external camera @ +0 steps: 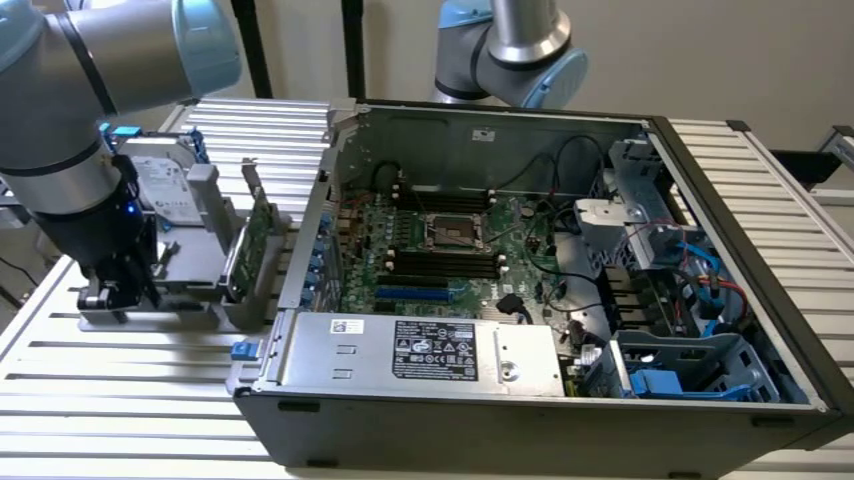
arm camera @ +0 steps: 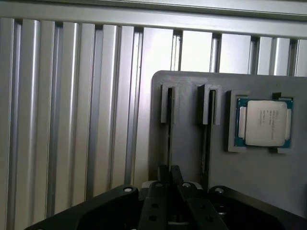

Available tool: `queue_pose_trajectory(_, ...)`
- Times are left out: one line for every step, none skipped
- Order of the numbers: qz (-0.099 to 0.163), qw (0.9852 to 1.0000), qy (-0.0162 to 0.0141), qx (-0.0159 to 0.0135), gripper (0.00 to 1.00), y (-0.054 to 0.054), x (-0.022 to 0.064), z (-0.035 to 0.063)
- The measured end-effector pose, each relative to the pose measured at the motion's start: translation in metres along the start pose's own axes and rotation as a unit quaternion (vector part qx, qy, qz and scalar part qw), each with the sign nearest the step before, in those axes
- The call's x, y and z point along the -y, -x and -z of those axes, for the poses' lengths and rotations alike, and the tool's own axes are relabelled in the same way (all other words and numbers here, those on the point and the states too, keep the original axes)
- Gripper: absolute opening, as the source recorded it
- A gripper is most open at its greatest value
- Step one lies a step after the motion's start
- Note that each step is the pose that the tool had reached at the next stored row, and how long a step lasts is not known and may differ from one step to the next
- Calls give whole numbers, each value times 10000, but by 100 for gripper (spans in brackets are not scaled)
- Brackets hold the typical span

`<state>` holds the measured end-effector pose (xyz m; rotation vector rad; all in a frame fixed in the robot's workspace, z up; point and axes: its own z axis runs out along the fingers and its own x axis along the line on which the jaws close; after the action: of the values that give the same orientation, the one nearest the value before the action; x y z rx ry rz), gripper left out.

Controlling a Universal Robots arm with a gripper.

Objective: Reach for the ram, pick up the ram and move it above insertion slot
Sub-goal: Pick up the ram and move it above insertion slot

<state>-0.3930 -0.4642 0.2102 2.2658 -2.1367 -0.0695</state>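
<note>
Jaws on your gripper (arm camera: 170,184) look pinched on the ram (arm camera: 169,134), seated in the gray holder (arm camera: 192,163) slot, so you're at the grasp step. Getting it out calls for a straight lift, no twisting.

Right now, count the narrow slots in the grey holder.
2 slots: one in line with the gripper, the other between it and the processor. More may hide under the gripper.

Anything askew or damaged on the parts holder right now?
Nothing stands out. The CPU lies square in its pocket on the gray holder, the hard drive and expansion card stand upright in it, and the gripper is down at the holder's slots. No visible damage.
</note>
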Motion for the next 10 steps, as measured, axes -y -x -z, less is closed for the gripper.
queue_pose_trajectory(0,10000,9,5,14,1,1,24)
queue_pose_trajectory(0,10000,18,7,14,1,2,51)
queue_pose_trajectory(-1,10000,27,11,14,1,3,81)
queue_pose_trajectory(0,10000,33,13,14,1,5,115)
queue_pose_trajectory(0,10000,36,15,14,1,8,154)
queue_pose_trajectory(0,10000,38,17,14,1,11,198)
queue_pose_trajectory(0,10000,38,18,14,1,13,243)
queue_pose_trajectory(0,10000,38,19,14,2,16,287)
queue_pose_trajectory(0,10000,38,19,14,3,18,334)
queue_pose_trajectory(0,10000,38,19,14,3,21,379)
